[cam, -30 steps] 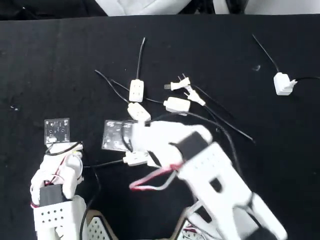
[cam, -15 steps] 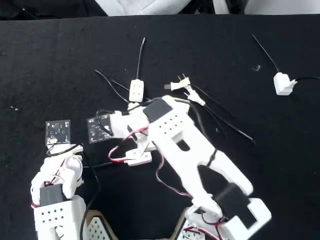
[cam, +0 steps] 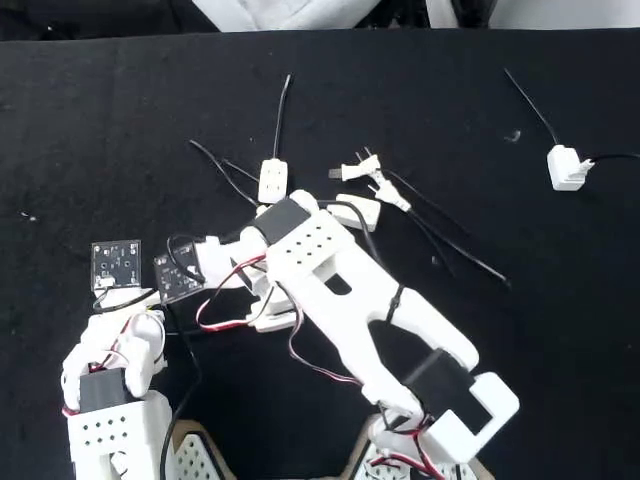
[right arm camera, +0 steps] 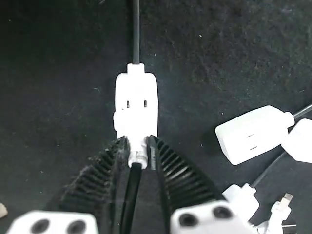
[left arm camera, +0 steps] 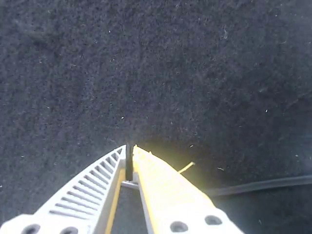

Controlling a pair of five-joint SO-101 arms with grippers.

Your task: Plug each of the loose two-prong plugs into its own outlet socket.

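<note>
Right arm, since earlier: swung leftward over the table, so its wrist is now nearer the left arm than a second ago.
Right gripper: fingers pinch a two-prong plug by its tail end. Its black cord runs back between them.
Plug and socket: the plug's nose touches the near end of a white outlet socket. The prongs are hidden, so I cannot tell whether they are seated.
Step in hand: judged to be the push home. Keep the plug in line with the socket's long axis and press straight along it. The socket lies free and may slide away rather than take the prongs, so a brace from the other arm would help.
Left gripper: fingers pressed together on nothing, over bare cloth, with a cable beside it.
Left to plug: loose plugs lie near another socket. A white socket with a plug already in it sits well apart at the far right.
Surface: black cloth, flecked with lint.
Room: pale fabric lies past the far edge.
</note>
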